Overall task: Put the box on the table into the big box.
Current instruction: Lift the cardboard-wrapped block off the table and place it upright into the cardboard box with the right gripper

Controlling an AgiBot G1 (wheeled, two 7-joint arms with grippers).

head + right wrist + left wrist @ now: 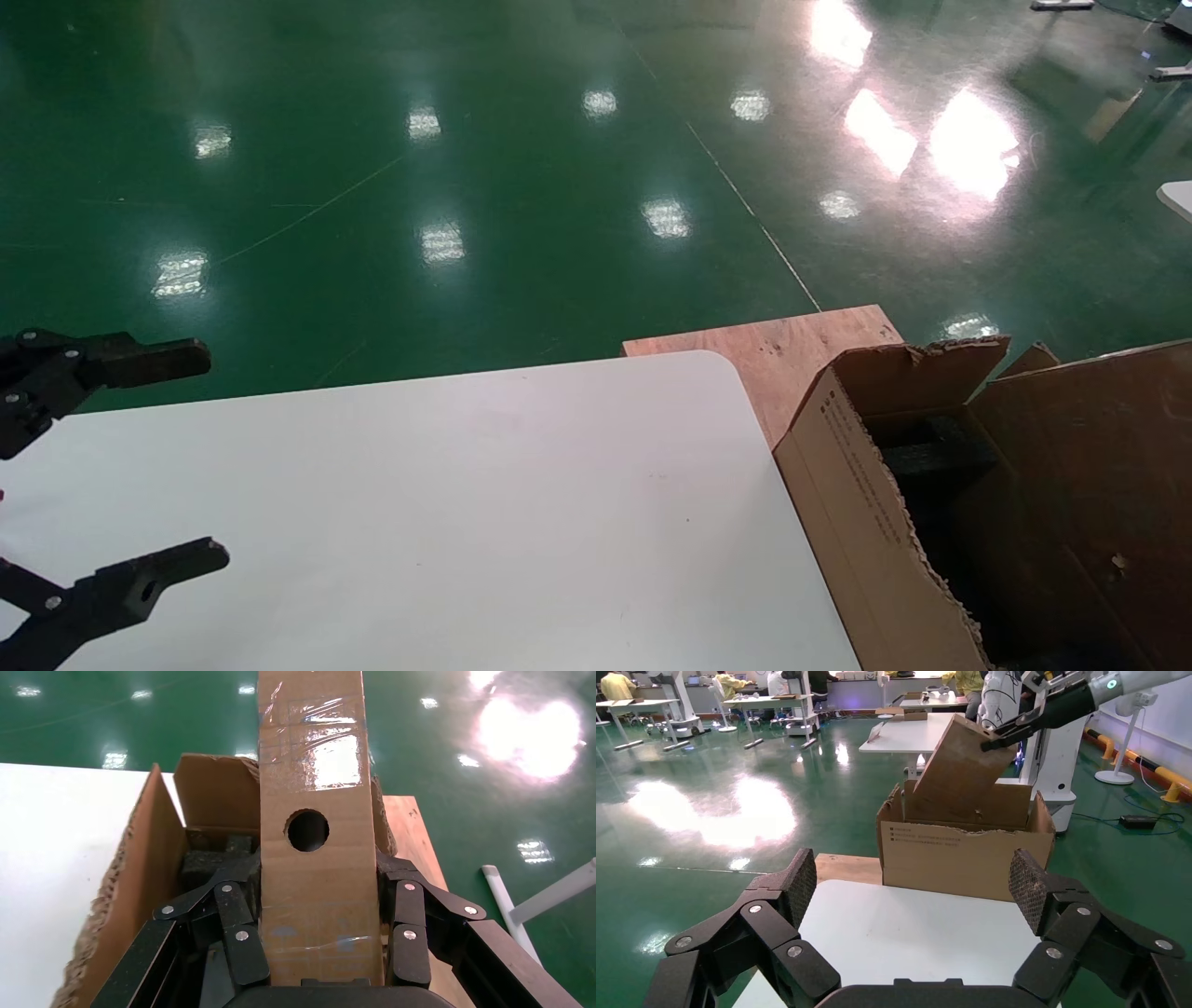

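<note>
Box (314,846) clamped between the closed fingers (242,934) of the right gripper (316,941), off the table (447,503) and tilted over the open big box (965,857), lower end dipping behind the torn front wall in the left wrist view. Taped face and round hole turned toward the right wrist camera; black foam (214,864) showing in the carton beneath. Task judged most of the way done: pickup and carry finished, lowering onto the foam and release not yet done. Right arm reaching in from the right side of the carton, seen in the left wrist view, gripping the box by its upper end. Left gripper (916,885) parked over the near-left part of the table, fingers (796,885) spread wide, holding nothing. Plywood board (773,349) tucked past the table corner, beside the big box.
</note>
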